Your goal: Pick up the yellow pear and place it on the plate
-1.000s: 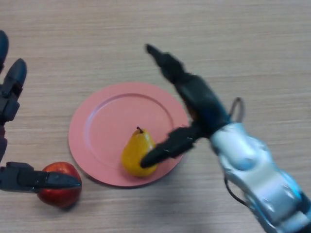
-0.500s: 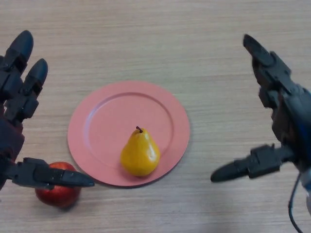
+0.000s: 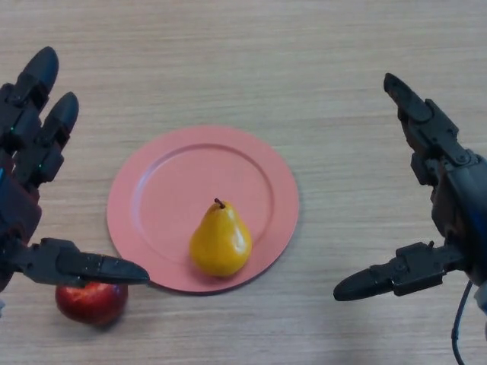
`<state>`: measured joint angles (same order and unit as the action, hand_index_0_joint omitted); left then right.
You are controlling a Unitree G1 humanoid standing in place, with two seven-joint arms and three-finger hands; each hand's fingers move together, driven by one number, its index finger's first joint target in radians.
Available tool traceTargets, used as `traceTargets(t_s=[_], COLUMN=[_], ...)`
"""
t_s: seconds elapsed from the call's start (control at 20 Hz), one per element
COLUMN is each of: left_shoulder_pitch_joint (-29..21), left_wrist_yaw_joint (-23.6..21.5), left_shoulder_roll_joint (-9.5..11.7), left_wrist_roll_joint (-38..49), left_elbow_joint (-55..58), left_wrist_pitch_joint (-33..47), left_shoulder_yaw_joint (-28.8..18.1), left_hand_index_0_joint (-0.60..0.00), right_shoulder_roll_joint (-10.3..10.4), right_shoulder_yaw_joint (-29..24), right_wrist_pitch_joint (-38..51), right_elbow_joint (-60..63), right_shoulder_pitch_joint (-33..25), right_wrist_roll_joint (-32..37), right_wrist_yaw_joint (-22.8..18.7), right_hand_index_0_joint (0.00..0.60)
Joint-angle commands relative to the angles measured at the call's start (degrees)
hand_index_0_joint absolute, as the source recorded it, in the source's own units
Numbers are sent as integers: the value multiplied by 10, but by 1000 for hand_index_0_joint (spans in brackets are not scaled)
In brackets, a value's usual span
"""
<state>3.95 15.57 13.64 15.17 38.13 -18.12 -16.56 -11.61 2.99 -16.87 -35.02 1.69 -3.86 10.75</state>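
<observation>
The yellow pear (image 3: 221, 240) stands upright on the near part of the pink plate (image 3: 167, 182), stem up. My right hand (image 3: 445, 182) is open at the right side of the view, well away from the plate, and holds nothing. My left hand (image 3: 27, 167) is open at the left edge, its thumb stretched over the red apple (image 3: 91, 301).
The red apple lies on the wooden table (image 3: 304, 68) just off the plate's near left rim, partly under my left thumb.
My right hand has let go of the pear and drawn back to the right, away from the plate. My left hand has hardly moved. The pear stays on the plate.
</observation>
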Motion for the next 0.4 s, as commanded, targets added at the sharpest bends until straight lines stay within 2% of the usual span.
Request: traceTargets(t_s=[0.05,0.2,0.4], left_shoulder_pitch_joint=[-24,-29,-49], left_wrist_yaw_joint=[-26,-31,-28], left_shoulder_roll_joint=[24,27,44], left_wrist_roll_joint=[19,21,36], left_elbow_joint=[39,40,57], left_wrist_pitch_joint=[63,67,5], left_shoulder_yaw_joint=[-26,-22,-36], left_hand_index_0_joint=[0,0,0], right_shoulder_roll_joint=[-11,-12,-14], right_shoulder_yaw_joint=[-21,-23,-24], right_wrist_pitch_joint=[46,42,25], right_elbow_joint=[-54,-62,-70], right_shoulder_pitch_joint=[-9,-5,-3], right_wrist_roll_joint=[15,24,29], right_wrist_yaw_joint=[4,7,17], right_hand_index_0_joint=[0,0,0])
